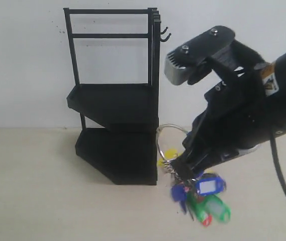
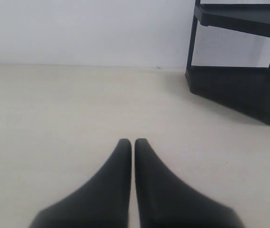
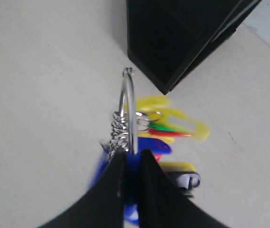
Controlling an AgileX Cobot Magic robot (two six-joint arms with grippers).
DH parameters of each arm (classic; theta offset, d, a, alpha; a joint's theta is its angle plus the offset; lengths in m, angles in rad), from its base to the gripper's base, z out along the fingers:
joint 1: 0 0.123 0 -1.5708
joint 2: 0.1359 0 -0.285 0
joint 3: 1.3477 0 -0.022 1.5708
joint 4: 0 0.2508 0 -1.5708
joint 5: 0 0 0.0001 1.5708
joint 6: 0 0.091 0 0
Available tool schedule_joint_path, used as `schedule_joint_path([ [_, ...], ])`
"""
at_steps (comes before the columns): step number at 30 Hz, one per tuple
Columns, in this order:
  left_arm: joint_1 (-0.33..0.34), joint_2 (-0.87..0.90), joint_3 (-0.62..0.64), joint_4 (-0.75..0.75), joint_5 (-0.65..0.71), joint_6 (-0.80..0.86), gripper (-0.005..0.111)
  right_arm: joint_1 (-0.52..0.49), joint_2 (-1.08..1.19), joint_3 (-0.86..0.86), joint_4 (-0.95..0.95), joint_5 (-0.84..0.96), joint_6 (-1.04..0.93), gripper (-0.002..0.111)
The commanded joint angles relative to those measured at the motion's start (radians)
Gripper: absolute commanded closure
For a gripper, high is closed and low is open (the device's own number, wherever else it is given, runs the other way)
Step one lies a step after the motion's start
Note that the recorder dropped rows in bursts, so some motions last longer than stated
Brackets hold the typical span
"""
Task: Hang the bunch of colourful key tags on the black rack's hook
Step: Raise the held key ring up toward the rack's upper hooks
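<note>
The colourful key tag bunch (image 1: 201,197) hangs from my right gripper (image 1: 181,169), just right of the black rack's (image 1: 117,105) lower shelf and slightly above the table. A large silver ring (image 1: 169,136) stands up from the gripper beside the rack's post. In the right wrist view the right gripper (image 3: 132,153) is shut on the bunch's ring (image 3: 129,107), with yellow, green, red and blue tags (image 3: 172,126) fanned out beside it. The rack's small hooks (image 1: 165,34) stick out at its top right, well above the bunch. My left gripper (image 2: 133,141) is shut and empty over bare table, the rack (image 2: 239,80) ahead of it.
A white wall (image 1: 27,60) rises behind the rack. The beige table (image 1: 32,191) runs out left of the rack. My bulky right arm (image 1: 253,110) fills the right of the exterior view.
</note>
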Motion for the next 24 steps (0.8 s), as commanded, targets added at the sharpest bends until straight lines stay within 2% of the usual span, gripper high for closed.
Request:
schedule_joint_path([
  [1, 0.002, 0.004, -0.002, -0.003, -0.002, 0.000, 0.102, -0.009, -0.016, -0.010, -0.059, -0.079, 0.118, 0.108],
  [2, 0.002, 0.004, -0.002, -0.003, -0.002, 0.000, 0.102, 0.014, -0.016, -0.010, 0.010, -0.054, -0.047, 0.108],
  [3, 0.002, 0.004, -0.002, -0.003, -0.002, 0.000, 0.102, 0.026, -0.016, -0.010, 0.038, -0.033, -0.123, 0.108],
  [4, 0.002, 0.004, -0.002, -0.003, -0.002, 0.000, 0.102, 0.026, -0.020, -0.010, 0.005, -0.040, -0.079, 0.108],
  [6, 0.002, 0.004, -0.002, -0.003, -0.002, 0.000, 0.102, 0.007, -0.020, -0.010, -0.163, -0.080, 0.212, 0.108],
  [7, 0.002, 0.004, -0.002, -0.003, -0.002, 0.000, 0.102, 0.007, -0.020, -0.010, -0.195, -0.083, 0.268, 0.108],
  [8, 0.002, 0.004, -0.002, -0.003, -0.002, 0.000, 0.102, 0.022, -0.017, -0.010, -0.162, -0.081, 0.213, 0.108],
  [10, 0.002, 0.004, -0.002, -0.003, -0.002, 0.000, 0.102, 0.064, -0.017, -0.010, -0.090, -0.036, -0.052, 0.108],
  [11, 0.002, 0.004, -0.002, -0.003, -0.002, 0.000, 0.102, 0.067, -0.021, -0.010, -0.115, -0.034, -0.023, 0.108],
  [14, 0.002, 0.004, -0.002, -0.003, -0.002, 0.000, 0.102, 0.046, -0.029, -0.010, -0.295, -0.080, 0.321, 0.108],
  [15, 0.002, 0.004, -0.002, -0.003, -0.002, 0.000, 0.102, 0.054, -0.029, -0.010, -0.274, -0.082, 0.272, 0.108],
  [17, 0.002, 0.004, -0.002, -0.003, -0.002, 0.000, 0.102, 0.078, -0.029, -0.010, -0.167, -0.052, 0.028, 0.108],
  [18, 0.002, 0.004, -0.002, -0.003, -0.002, 0.000, 0.102, 0.080, -0.029, -0.010, -0.171, -0.050, 0.018, 0.108],
  [21, 0.002, 0.004, -0.002, -0.003, -0.002, 0.000, 0.102, 0.049, -0.029, -0.010, -0.304, -0.090, 0.336, 0.108],
  [22, 0.002, 0.004, -0.002, -0.003, -0.002, 0.000, 0.102, 0.053, -0.029, -0.010, -0.270, -0.093, 0.285, 0.108],
  [24, 0.002, 0.004, -0.002, -0.003, -0.002, 0.000, 0.102, 0.078, -0.027, -0.010, -0.163, -0.061, 0.032, 0.108],
])
